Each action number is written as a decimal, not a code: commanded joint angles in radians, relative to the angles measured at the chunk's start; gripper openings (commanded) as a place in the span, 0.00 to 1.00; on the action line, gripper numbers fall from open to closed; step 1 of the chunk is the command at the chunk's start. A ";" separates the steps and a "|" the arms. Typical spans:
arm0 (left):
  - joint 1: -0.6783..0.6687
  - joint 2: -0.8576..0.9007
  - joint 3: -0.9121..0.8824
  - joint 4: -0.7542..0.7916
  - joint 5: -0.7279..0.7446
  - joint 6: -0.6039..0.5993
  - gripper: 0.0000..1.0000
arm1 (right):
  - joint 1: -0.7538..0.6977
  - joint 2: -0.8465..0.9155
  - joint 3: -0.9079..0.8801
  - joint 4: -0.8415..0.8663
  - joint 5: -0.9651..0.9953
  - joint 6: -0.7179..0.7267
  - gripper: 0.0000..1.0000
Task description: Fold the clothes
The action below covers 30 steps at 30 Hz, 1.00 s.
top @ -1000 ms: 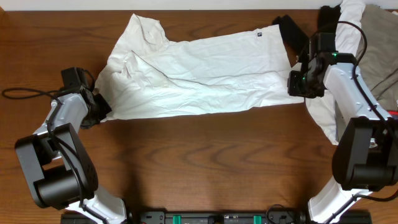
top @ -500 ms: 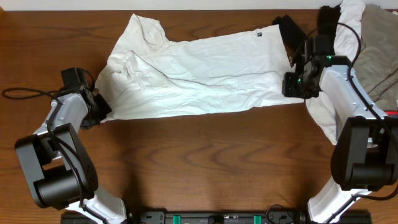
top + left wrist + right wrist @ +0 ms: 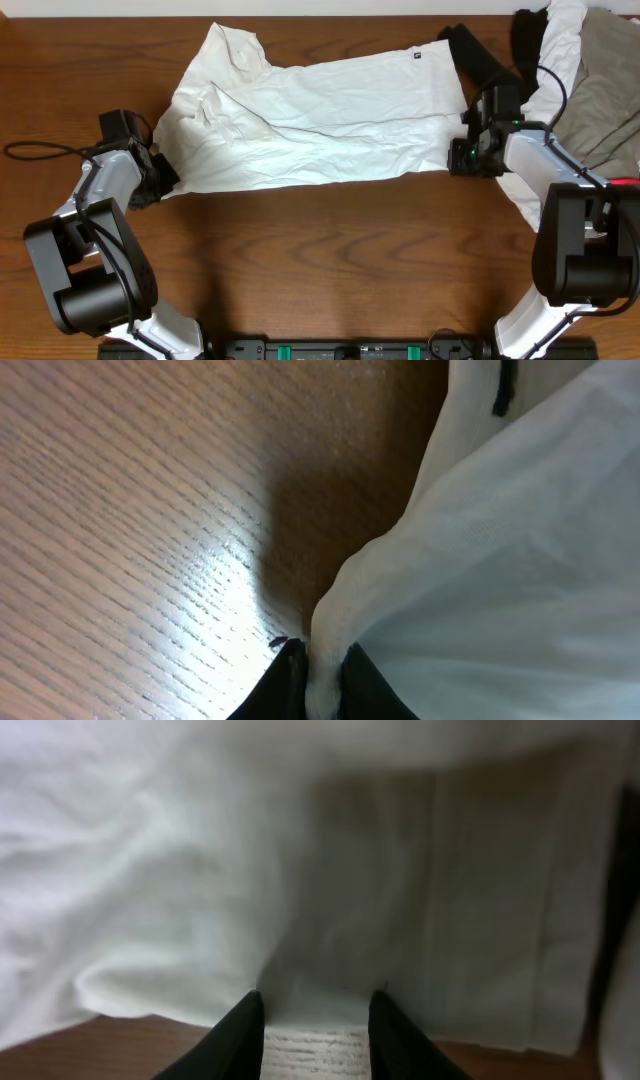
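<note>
Care was due at both ends of the white shirt [image 3: 320, 120], lying crumpled across the desk [image 3: 330, 260]: the left end effector [image 3: 322, 680] pinched one edge, while the right end effector [image 3: 315, 1025], fingers [image 3: 243, 1030] parted over the opposite hem, probably wanted a deeper bite before lifting.

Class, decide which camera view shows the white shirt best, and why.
The overhead view: almost the whole white shirt lies spread out. The left wrist view shows only an edge pinched in the left claw; the right wrist view, a blurred patch.
</note>
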 commanded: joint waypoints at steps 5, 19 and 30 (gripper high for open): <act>0.010 0.009 -0.009 -0.021 -0.071 0.021 0.14 | 0.011 0.009 -0.051 -0.012 0.010 -0.009 0.33; 0.011 0.009 -0.009 -0.051 -0.214 0.025 0.27 | 0.008 0.009 -0.088 -0.200 0.085 0.038 0.23; 0.011 0.009 -0.009 -0.054 -0.221 0.024 0.29 | 0.009 -0.032 -0.047 -0.164 -0.026 0.020 0.20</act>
